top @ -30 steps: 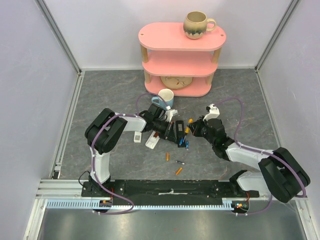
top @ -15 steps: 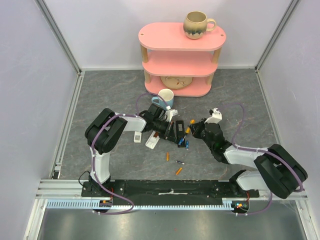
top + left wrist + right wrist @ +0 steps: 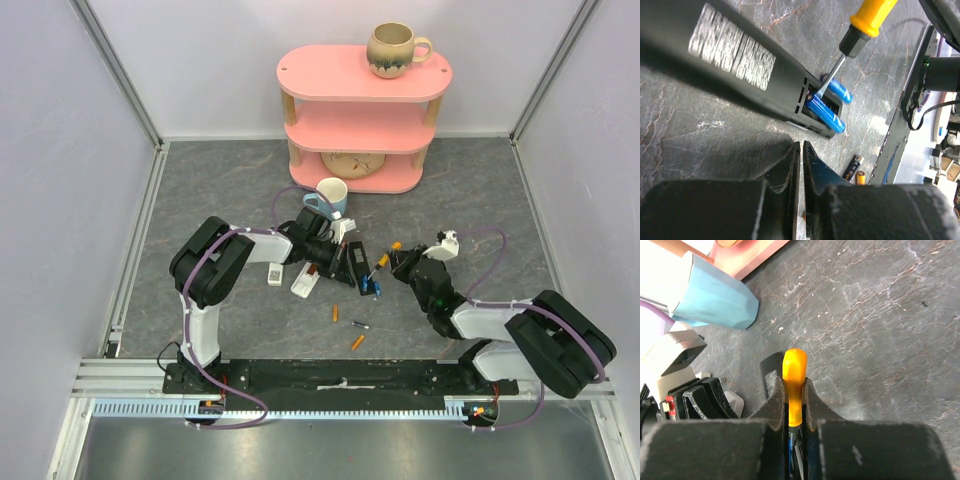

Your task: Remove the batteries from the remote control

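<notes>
The black remote control (image 3: 350, 266) lies mid-table with its battery bay open at the near end (image 3: 807, 102). One blue battery sticks out of the bay and another lies beside the remote, also seen in the top view (image 3: 370, 286). My right gripper (image 3: 400, 264) is shut on the orange handle of a screwdriver (image 3: 794, 362). The screwdriver's metal tip (image 3: 826, 86) sits in the bay by the blue cell. My left gripper (image 3: 801, 145) is shut with nothing seen between its fingers, at the remote's near end. Three loose batteries lie nearer: orange (image 3: 336, 313), dark grey (image 3: 360, 325) and orange (image 3: 357, 342).
A white remote (image 3: 305, 284) and a small white piece (image 3: 275, 275) lie left of the black remote. A blue-and-white mug (image 3: 331, 194) stands just behind. A pink three-tier shelf (image 3: 300, 100) with a beige mug (image 3: 395, 48) on top stands at the back.
My right wrist has swung right and lower, and the screwdriver handle has tilted over to the right with it. The left arm and the remote have stayed put.
</notes>
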